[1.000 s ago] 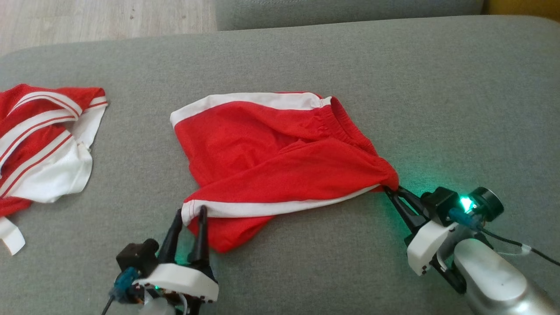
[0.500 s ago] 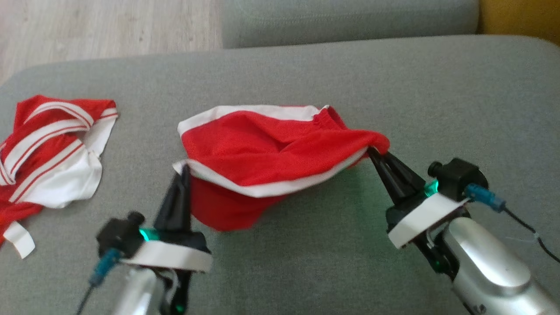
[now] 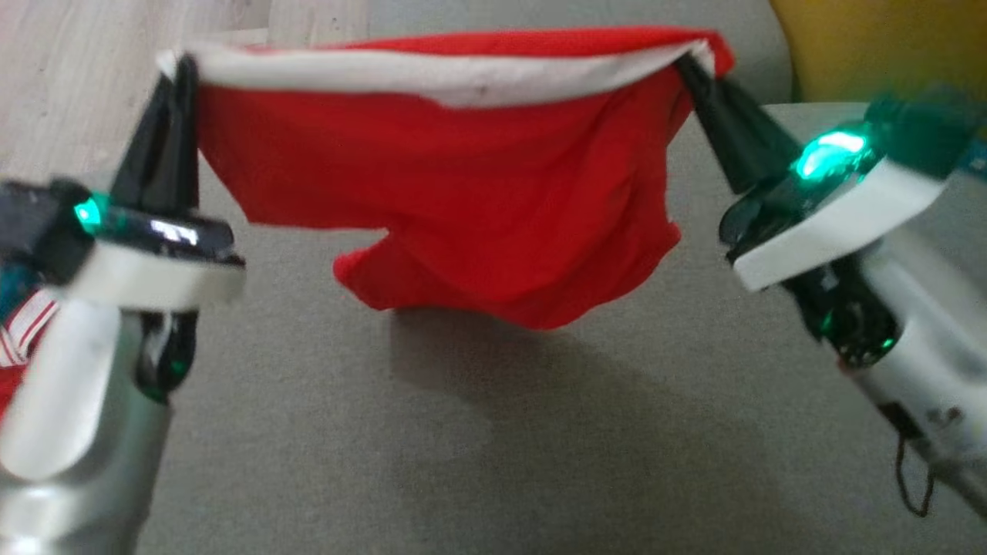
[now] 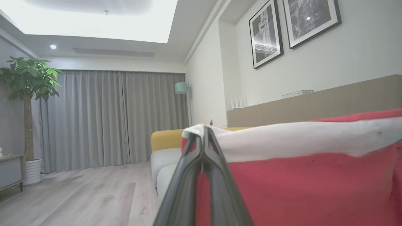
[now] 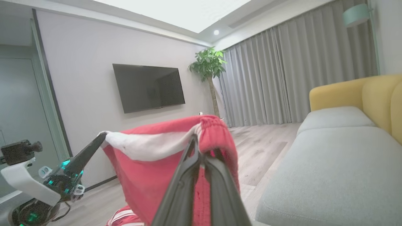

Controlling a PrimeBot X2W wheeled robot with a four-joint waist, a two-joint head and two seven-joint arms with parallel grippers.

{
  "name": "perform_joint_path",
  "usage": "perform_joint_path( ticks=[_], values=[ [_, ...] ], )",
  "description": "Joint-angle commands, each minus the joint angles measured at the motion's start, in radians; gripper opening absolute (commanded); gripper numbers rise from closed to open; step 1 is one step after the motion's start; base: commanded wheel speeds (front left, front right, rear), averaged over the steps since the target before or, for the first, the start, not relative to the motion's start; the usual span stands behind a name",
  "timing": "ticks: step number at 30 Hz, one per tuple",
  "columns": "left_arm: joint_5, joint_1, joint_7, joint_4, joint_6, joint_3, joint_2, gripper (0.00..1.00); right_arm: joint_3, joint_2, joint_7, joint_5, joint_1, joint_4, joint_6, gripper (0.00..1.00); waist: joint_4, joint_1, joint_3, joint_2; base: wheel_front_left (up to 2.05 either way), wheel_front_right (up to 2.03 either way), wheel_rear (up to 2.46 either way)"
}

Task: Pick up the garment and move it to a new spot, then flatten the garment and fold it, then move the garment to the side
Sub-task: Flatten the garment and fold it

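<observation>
left gripper just clamped shorts, right gripper clenched too, now lifted off sofa. pickup done, relocate next

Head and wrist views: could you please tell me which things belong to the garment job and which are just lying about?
Job: red shorts, held by left gripper and right gripper, jaws shut; grey sofa seat below.
Lying about: striped garment, television, potted plant.

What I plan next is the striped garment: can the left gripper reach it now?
Probably not: the left gripper is shut on the red shorts, holding them aloft with the right gripper. The striped garment lies down beside its forearm; it must let go first.
</observation>
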Motion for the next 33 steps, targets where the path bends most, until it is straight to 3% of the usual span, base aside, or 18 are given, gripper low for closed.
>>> perform_joint_path(
  ticks=[1,6,9,17,20,25,33],
  values=[
    [-0.009,-0.086,0.022,-0.034,0.002,0.042,0.044,0.0,-0.007,-0.019,0.025,0.039,-0.037,-0.033,-0.001,0.0,-0.004,0.0001,0.009,0.0,0.0,0.0,0.0],
    [-0.018,-0.181,0.113,-0.011,0.02,0.033,0.037,0.0,0.002,-0.063,0.158,0.156,-0.12,-0.018,-0.001,0.0,-0.004,0.0001,0.089,0.0,0.0,0.0,0.0],
    [0.003,-0.261,0.122,0.044,0.036,0.015,0.015,0.0,-0.008,-0.072,0.177,0.164,-0.204,0.037,-0.001,0.0,-0.001,0.0001,0.169,0.0,0.0,0.0,0.0],
    [0.108,-0.558,-0.031,0.171,0.11,0.025,-0.048,0.0,-0.003,-0.049,-0.002,-0.062,-0.519,0.245,-0.001,0.0,0.01,0.0001,0.309,0.0,0.0,0.0,0.0],
    [0.138,-0.591,-0.047,0.16,0.11,0.041,-0.094,0.0,0.032,-0.048,-0.053,-0.144,-0.583,0.327,-0.001,0.0,0.019,0.0001,0.321,0.0,0.0,0.0,0.0],
    [0.137,-0.377,-0.048,0.103,0.078,0.106,-0.171,0.0,0.127,-0.071,-0.067,-0.158,-0.459,0.386,-0.001,0.0,0.022,0.0001,0.303,0.0,0.0,0.0,0.0],
    [0.106,0.138,-0.048,0.187,0.018,0.175,-0.281,0.0,0.372,-0.098,-0.07,0.0,-0.074,0.386,-0.001,0.0,0.015,0.0001,0.226,0.0,0.0,0.0,0.0]
  ],
)
